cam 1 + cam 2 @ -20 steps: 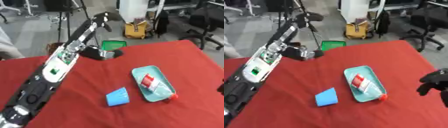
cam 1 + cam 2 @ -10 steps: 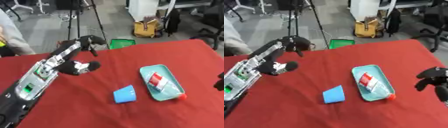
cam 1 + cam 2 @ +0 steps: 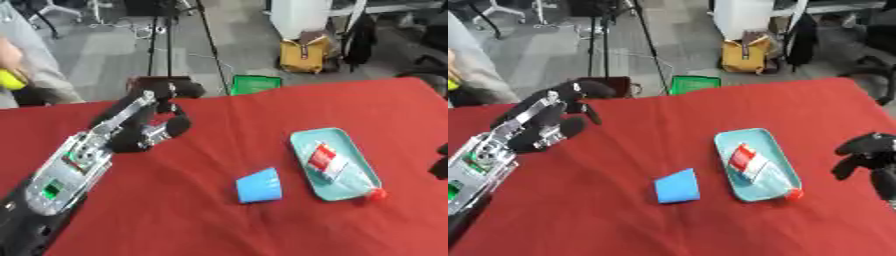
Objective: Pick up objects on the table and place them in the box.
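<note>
The blue cup (image 3: 260,185) is seen lying on the red bench (image 3: 201,220), well apart from the empty, loosely spread left hand (image 3: 150,125); the right hand (image 3: 870,156) is open, empty.

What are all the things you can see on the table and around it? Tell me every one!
Table: one, covered in red cloth, fills the lower part of the view.
Cup: one, blue, lying on its side near the table's middle.
Tray: one, pale teal, on the table right of the cup.
Bottle: one, clear with a red label and red cap, lying in the tray.
Box: one, green, past the table's far edge.
Bag: one, yellow, on the floor behind.
Tripod: one, black, on the floor behind.
Left hand: black, above the table's left side, fingers relaxed, holding nothing.
Right hand: black, at the right edge, fingers open, empty.
</note>
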Motion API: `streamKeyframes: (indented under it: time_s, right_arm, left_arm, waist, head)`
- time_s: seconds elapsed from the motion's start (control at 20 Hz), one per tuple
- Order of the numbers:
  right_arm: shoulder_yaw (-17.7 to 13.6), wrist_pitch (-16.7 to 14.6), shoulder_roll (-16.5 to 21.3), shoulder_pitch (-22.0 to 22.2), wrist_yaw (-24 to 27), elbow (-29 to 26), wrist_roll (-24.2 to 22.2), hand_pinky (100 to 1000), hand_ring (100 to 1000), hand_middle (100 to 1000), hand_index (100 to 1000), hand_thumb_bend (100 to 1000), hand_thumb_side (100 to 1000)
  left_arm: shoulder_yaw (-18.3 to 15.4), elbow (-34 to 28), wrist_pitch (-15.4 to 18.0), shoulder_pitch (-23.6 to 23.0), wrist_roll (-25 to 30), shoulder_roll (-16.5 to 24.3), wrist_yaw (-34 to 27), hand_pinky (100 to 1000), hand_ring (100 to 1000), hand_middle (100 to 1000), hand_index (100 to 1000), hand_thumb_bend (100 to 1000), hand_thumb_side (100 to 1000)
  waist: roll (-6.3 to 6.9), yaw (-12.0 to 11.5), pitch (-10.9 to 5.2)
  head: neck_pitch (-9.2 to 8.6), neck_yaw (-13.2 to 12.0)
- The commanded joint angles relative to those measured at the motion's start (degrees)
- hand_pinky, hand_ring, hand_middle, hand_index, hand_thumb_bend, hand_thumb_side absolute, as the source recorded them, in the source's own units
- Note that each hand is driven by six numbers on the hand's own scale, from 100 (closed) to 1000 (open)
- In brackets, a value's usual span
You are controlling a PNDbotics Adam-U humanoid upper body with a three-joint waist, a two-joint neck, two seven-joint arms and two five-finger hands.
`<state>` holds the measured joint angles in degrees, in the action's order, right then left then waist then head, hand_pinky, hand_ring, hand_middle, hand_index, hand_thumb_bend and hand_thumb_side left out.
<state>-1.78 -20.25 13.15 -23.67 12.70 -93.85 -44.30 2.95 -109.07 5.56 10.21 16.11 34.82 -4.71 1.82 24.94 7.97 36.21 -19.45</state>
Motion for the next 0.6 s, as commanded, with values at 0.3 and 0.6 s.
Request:
streamKeyframes:
  time_s: [0.3,0.6]
  right_arm:
    - [-0.4,-8.0,2.4,-1.8,-0.3,-0.5,-7.0,610,552,684,767,166,484]
    - [1.9,-11.7,6.6,-8.9,1.5,0.2,-7.2,628,572,689,770,176,471]
  left_arm:
    - [-0.9,-1.0,-0.7,-0.5,0.4,-0.4,0.6,614,886,811,866,575,784]
    - [-0.5,-1.0,-0.7,0.0,1.0,-1.5,0.6,614,886,810,867,576,786]
  waist:
    - [0.17,-0.6,-0.74]
    - [0.95,-1.4,-0.74]
  head:
    - [0.47,0.2]
    - [0.0,1.8]
